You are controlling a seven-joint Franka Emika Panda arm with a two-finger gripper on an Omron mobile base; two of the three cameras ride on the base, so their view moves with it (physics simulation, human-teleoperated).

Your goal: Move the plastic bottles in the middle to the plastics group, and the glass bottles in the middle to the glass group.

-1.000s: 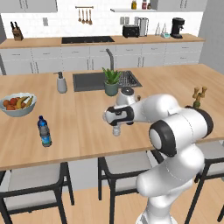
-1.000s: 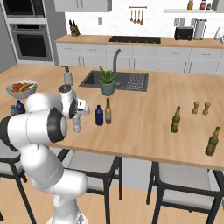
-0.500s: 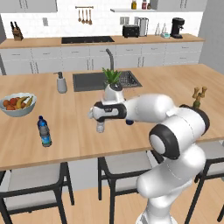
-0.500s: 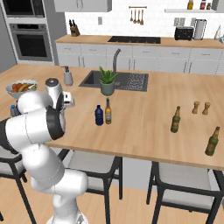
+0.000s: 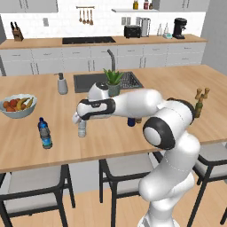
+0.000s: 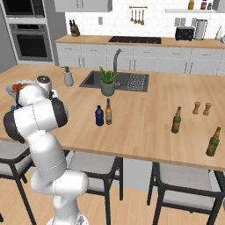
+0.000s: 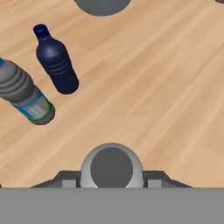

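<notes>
**Grey bottle gripped, near the water bottle**

The two-finger gripper [image 5: 80, 119] is closed partway around the small clear greyish plastic bottle with a white cap [image 5: 82, 130], and its fingers [image 7: 65, 178] press the bottle's sides. The bottle hangs upright, low over the wooden counter [image 5: 115, 137]; I cannot tell whether it touches the wood. The slim clear water bottle with a blue label [image 5: 45, 136] stands near, to its left. The squat navy bottle [image 6: 99, 116] and the small amber-orange bottle [image 6: 108, 111] stand side by side mid-counter. The dark olive-green bottle [image 5: 198, 106] stands well apart, on the right.
</notes>
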